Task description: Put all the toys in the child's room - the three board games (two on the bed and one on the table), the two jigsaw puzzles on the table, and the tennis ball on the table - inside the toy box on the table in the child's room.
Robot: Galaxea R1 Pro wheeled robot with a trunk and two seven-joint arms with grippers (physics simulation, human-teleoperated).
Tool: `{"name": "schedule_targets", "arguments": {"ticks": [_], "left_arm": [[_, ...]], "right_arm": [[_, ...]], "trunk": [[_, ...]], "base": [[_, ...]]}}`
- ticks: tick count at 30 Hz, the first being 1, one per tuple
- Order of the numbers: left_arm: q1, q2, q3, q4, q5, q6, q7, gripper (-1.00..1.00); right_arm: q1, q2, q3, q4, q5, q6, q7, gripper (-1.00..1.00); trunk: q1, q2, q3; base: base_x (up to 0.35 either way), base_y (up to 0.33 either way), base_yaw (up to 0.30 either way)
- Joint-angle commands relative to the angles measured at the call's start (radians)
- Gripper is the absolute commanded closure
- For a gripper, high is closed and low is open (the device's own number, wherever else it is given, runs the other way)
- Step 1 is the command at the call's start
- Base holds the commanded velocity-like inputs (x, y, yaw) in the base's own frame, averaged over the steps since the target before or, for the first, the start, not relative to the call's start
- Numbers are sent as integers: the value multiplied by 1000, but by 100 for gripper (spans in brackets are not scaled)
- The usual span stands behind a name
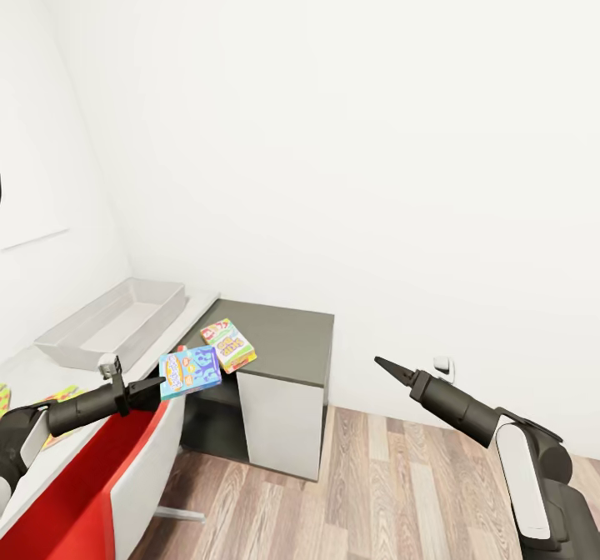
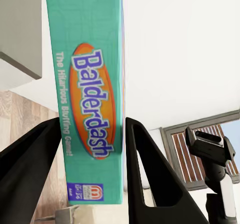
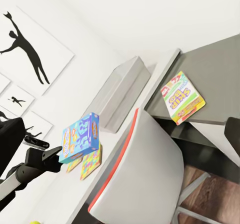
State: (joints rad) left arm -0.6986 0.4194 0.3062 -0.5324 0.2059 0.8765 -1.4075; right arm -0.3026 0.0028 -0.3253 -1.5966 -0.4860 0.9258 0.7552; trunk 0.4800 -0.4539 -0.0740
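While left hand (image 1: 148,392) clamps blue board game (image 1: 190,372) over table (image 1: 25,372), right hand (image 1: 390,367) extended, open, empty.

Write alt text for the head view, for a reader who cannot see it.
The left gripper holds a blue board game box above a red-and-white chair, beside the pale table carrying the empty grey toy box. Another game box lies on a dark grey cabinet; the right gripper hangs open over wood flooring.

Two game boxes – a blue one (image 1: 190,372) and a white-green one (image 1: 228,345). One grey bin (image 1: 117,322), two puzzles (image 3: 91,161), one ball (image 3: 34,222), one red chair (image 1: 108,481) – two grippers, left (image 1: 158,389) and right (image 1: 382,363).
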Motion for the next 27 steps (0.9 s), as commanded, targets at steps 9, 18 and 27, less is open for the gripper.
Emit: {"name": "schedule_targets", "arguments": {"ticks": [9,18,27], "left_arm": [[-1,0,1,0,1,10,-2,100],[-1,0,1,0,1,10,-2,100],[-1,-1,0,0,1,9,-2,100]], "right_arm": [[-1,0,-1,-1,1,2,3,-100],[-1,0,-1,-2,1,1,3,-100],[-1,0,0,-2,1,1,3,-100]], "trunk": [[1,-2,-2],[1,-2,-2],[1,-2,-2]], "base": [[29,1,27],[169,32,254],[199,-29,288]]}}
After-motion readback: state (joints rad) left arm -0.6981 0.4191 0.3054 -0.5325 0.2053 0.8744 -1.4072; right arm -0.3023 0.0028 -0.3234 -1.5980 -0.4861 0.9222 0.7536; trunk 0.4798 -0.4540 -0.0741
